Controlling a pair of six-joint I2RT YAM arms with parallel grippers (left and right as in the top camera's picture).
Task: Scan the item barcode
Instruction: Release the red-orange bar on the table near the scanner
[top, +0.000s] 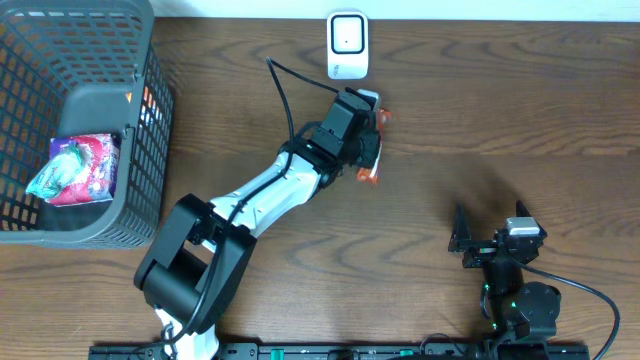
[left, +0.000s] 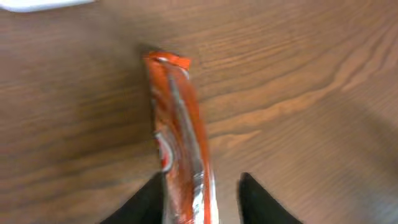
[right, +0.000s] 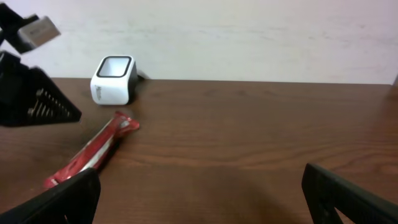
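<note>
orange packet (left: 179, 124) below part-open left claw (left: 200, 182)

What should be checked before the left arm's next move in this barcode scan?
1. Packet resting on the table: ok, it lies flat near the scanner.
2. Left hand clear of the packet: ok, it is part-open and above the packet.
3. Scanner unobstructed: ok, nothing covers it.
4. Barcode turned toward the scanner: cannot tell, no barcode is visible.
5. Right hand out of the way: ok, open, empty and apart from the packet.
</note>
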